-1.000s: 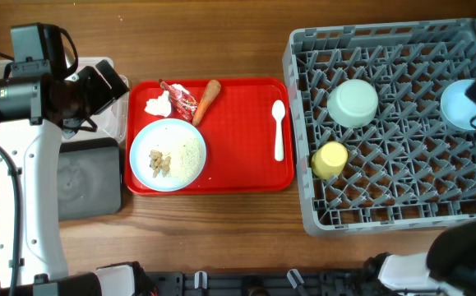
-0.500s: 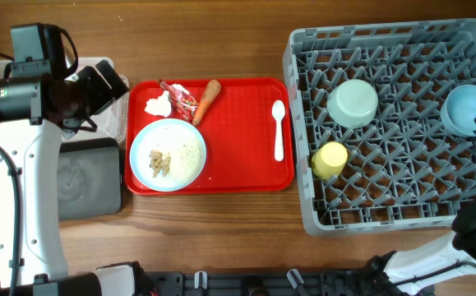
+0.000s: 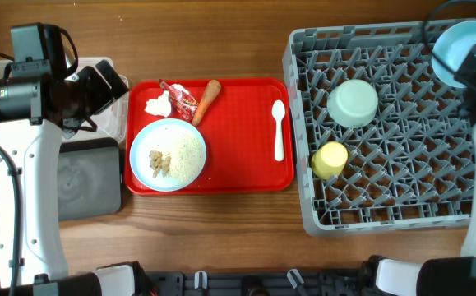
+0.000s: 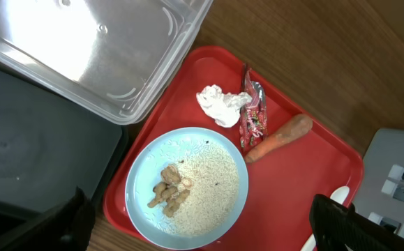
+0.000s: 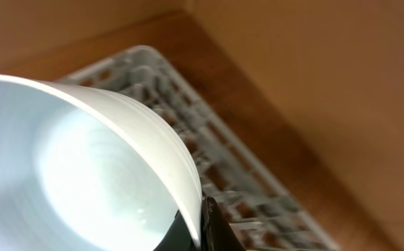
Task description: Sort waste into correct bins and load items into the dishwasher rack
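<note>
My right gripper [image 3: 468, 62] is shut on the rim of the light-blue bowl [image 3: 455, 45], held above the far right corner of the grey dishwasher rack [image 3: 385, 197]; the bowl fills the lower left of the right wrist view [image 5: 83, 174]. The pale green bowl [image 3: 353, 102] and yellow-green cup [image 3: 330, 159] sit in the rack. My left gripper [image 4: 202, 219] is open above and to the left of the light-blue plate [image 4: 188, 185] with rice and brown scraps [image 4: 172, 192]. The red wrapper [image 3: 180, 99], white tissue [image 3: 158, 104], carrot [image 3: 206, 100] and white spoon [image 3: 278, 128] lie on the red tray [image 3: 246, 164].
The clear tub [image 4: 83, 49] stands at the far left, partly under my left arm. The black tray [image 3: 85, 177] lies in front of it. Bare wood runs along the table's front edge [image 3: 221, 230].
My right gripper has lifted the light-blue bowl from the rack's right side and carried it toward the far right corner. The left arm has not moved.
</note>
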`<action>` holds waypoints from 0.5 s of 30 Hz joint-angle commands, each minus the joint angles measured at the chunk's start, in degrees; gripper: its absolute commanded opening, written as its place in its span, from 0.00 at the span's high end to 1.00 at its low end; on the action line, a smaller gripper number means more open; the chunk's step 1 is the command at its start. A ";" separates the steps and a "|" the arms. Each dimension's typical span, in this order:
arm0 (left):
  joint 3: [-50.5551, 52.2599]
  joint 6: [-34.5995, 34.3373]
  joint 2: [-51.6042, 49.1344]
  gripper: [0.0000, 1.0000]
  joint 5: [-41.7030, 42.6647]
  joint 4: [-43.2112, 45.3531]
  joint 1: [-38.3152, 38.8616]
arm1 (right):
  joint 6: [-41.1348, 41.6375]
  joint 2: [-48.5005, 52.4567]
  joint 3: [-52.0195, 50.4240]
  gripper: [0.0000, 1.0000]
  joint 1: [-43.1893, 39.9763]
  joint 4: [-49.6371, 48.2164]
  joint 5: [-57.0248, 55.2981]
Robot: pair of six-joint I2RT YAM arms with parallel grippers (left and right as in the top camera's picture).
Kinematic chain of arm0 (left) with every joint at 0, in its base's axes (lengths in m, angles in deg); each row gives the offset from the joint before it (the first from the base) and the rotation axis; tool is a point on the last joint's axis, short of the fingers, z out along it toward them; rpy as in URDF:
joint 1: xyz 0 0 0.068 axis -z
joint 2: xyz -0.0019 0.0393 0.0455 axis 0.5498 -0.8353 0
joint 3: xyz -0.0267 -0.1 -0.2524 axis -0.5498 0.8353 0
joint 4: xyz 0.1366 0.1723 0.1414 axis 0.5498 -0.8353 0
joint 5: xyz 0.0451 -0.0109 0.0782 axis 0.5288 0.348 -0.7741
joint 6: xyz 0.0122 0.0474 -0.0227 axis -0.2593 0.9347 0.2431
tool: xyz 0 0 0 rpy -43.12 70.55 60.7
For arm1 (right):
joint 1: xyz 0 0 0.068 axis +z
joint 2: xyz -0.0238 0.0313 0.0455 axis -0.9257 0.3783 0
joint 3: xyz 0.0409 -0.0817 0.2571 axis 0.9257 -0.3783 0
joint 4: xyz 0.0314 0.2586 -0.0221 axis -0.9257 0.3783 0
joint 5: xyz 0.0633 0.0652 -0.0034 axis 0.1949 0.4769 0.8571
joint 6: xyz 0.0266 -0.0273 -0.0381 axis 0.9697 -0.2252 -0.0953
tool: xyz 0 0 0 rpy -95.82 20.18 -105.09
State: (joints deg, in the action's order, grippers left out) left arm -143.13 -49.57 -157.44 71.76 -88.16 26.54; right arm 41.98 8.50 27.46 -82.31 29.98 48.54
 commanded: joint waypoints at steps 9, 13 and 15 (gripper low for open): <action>-0.15 -0.50 0.48 0.00 -0.39 0.15 -0.13 | -1.01 10.91 -0.79 0.96 3.23 -0.50 -31.78; -0.15 -0.50 0.48 0.00 -0.39 0.17 -0.13 | 1.03 15.43 -0.79 0.96 3.21 2.62 -32.65; -0.15 -0.50 0.48 0.00 -0.39 0.15 -0.13 | 0.98 17.49 -0.79 0.96 3.23 3.32 -34.21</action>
State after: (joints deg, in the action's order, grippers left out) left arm -143.13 -49.57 -157.44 71.76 -88.16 26.54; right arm 41.24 22.62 26.95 -79.01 32.41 19.49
